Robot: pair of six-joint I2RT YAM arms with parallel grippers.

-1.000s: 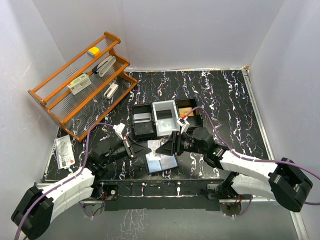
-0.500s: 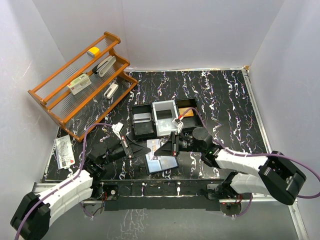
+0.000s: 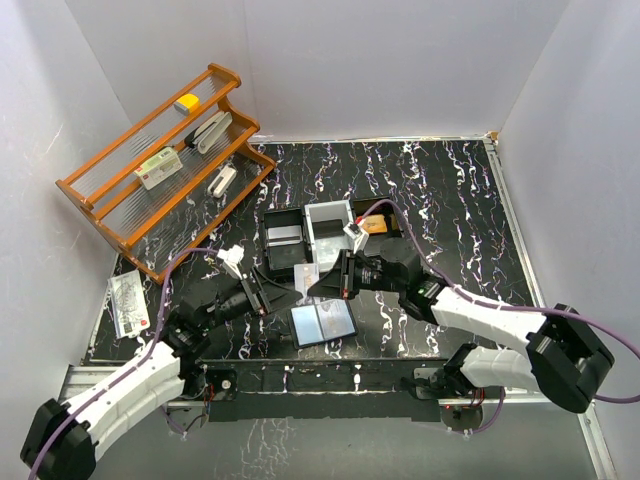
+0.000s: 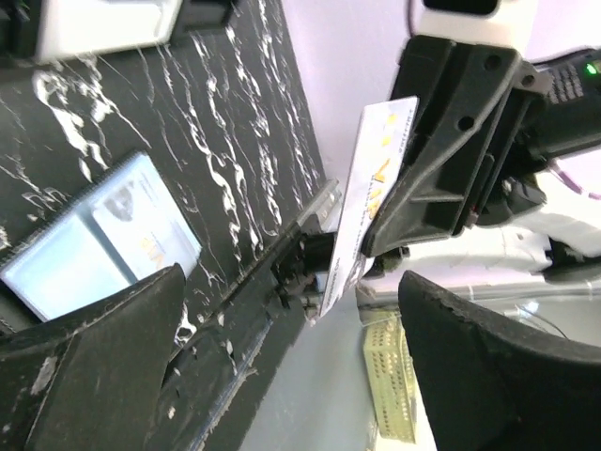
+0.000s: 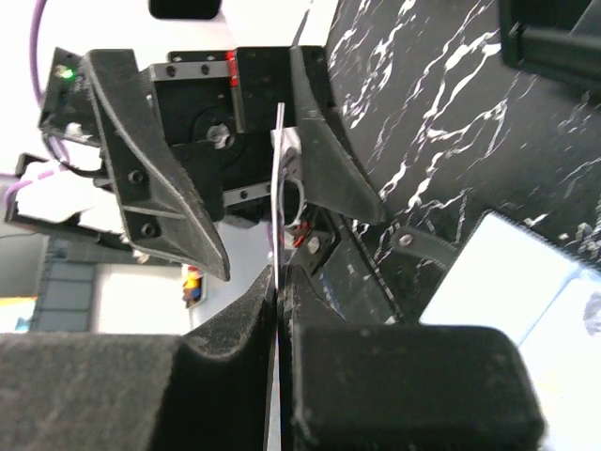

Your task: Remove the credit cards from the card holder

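- Your left gripper: jaws wide, holding nothing, just left of the card.
- The card: upright on edge above the table, pinched in your right gripper.
- The holder: open flat, on the near side of both grippers, long axis left-right; right arm nearer.
- The tray: just beyond the card, likely the drop spot; nothing stands between.

top: overhead, rear | wrists: close, opposed | shared: card holder

Left tool and right tool crowd over the card holder.
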